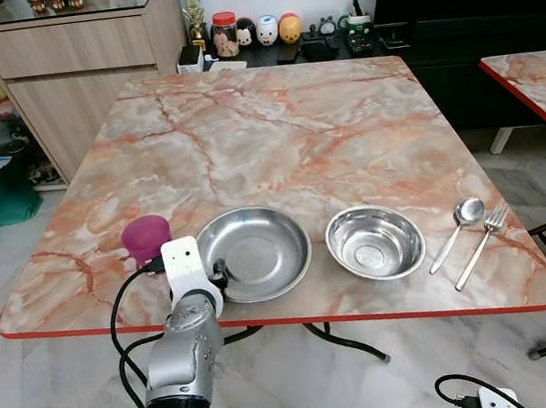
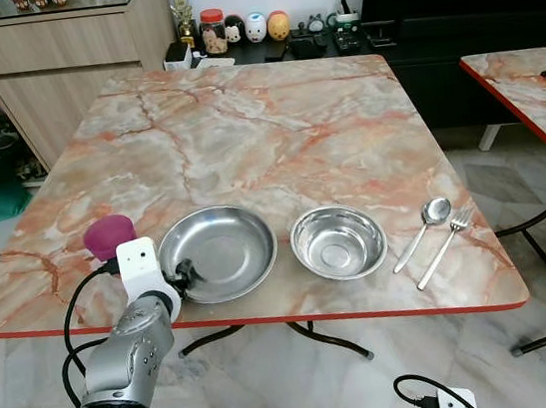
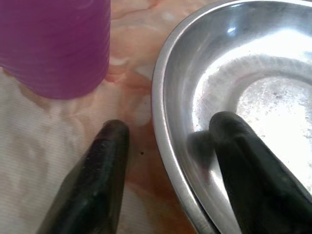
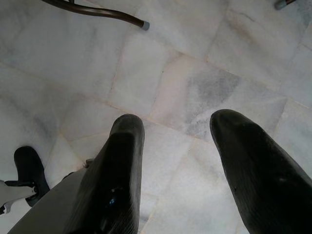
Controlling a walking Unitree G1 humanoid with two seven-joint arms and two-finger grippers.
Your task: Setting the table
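On the marble table (image 1: pixel 274 133), near its front edge, stand a pink cup (image 1: pixel 146 237), a shallow steel plate (image 1: pixel 254 252) and a steel bowl (image 1: pixel 376 241). A spoon (image 1: pixel 462 221) and fork (image 1: pixel 487 236) lie side by side right of the bowl. My left gripper (image 3: pixel 168 129) is open at the plate's near-left rim, one finger (image 3: pixel 243 161) inside the plate (image 3: pixel 253 73) and the other on the table beside the cup (image 3: pixel 58 44). My right gripper (image 4: pixel 175 122) hangs open over the floor.
A second marble table (image 1: pixel 540 88) stands to the right with a gap between. A wooden cabinet (image 1: pixel 73 59) and a low shelf of figurines (image 1: pixel 265 32) sit behind. My right wrist camera and its cable are above the floor at front right.
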